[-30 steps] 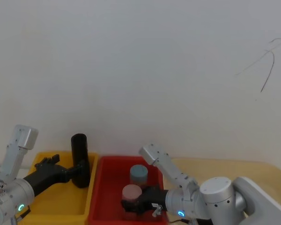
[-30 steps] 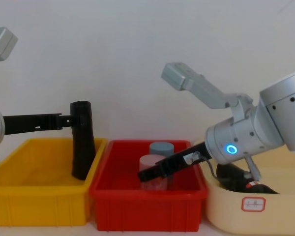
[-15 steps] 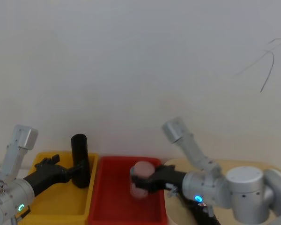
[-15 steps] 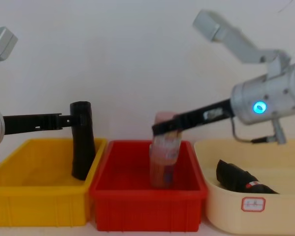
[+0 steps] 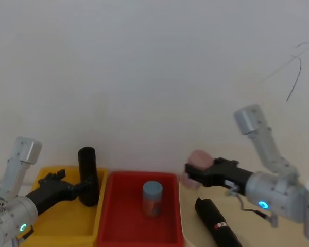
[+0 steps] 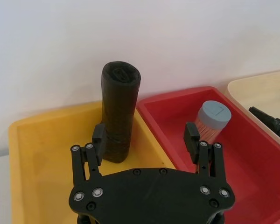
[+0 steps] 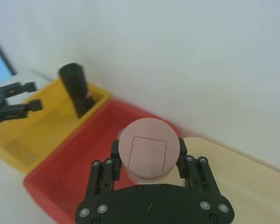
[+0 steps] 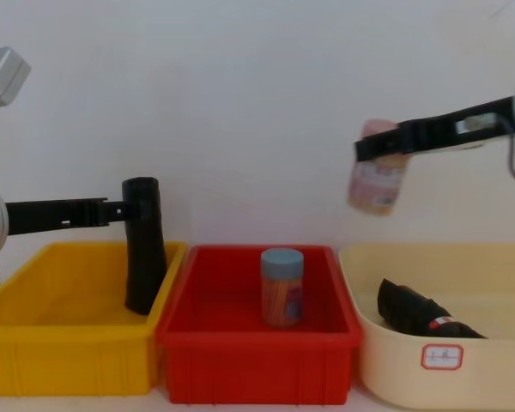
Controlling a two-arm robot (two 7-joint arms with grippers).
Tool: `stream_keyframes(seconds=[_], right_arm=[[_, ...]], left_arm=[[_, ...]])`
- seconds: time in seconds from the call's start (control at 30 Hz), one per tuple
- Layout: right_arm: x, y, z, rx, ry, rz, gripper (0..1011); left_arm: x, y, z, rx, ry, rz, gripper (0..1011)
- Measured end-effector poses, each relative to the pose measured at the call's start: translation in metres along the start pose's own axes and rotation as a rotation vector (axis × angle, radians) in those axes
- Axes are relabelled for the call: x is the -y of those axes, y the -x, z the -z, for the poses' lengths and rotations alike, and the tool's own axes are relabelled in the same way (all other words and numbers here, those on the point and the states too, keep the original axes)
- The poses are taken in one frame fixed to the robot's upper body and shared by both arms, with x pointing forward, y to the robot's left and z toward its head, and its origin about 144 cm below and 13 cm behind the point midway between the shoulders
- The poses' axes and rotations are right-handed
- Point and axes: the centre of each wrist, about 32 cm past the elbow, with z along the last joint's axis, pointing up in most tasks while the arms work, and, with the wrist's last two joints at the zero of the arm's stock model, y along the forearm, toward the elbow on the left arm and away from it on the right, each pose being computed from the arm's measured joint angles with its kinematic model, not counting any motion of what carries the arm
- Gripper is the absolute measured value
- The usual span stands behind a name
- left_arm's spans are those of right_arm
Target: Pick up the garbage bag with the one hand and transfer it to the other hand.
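Head view: left gripper [image 5: 81, 189] with green ring, lower left, fingers spread beside a plain black roll [image 5: 87, 176] standing in the yellow plastic bin [image 5: 51, 232]; right gripper [image 5: 191, 175] with blue ring, right of centre, clamped on a pink-lidded jar [image 5: 197, 161]; thick black labelled garbage bag roll [image 5: 217, 223] lies lower right. Chest view: garbage bag lies in cream tub [image 8: 498, 360], lower right; blue-lidded jar [image 8: 281, 287] stands in red bin [image 8: 257, 360], centre.
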Motion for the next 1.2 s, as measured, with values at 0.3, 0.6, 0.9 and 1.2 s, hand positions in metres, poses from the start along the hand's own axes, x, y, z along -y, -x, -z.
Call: stream_keyframes(seconds=[0.3, 0.6, 0.9, 1.2], right_arm=[[0.027, -0.018, 0.013, -0.043, -0.001, 0.128, 648], [0.034, -0.038, 0.04, -0.093, 0.064, 0.23, 650], [0.03, -0.057, 0.072, -0.133, 0.153, 0.291, 650], [0.026, -0.067, 0.09, -0.149, 0.204, 0.31, 744]], left_arm=[[0.0, 0.0, 0.0, 0.0, 0.0, 0.0, 1000], [0.0, 0.0, 0.0, 0.0, 0.0, 0.0, 1000], [0.0, 0.0, 0.0, 0.0, 0.0, 0.0, 1000], [0.0, 0.0, 0.0, 0.0, 0.0, 0.0, 1000]])
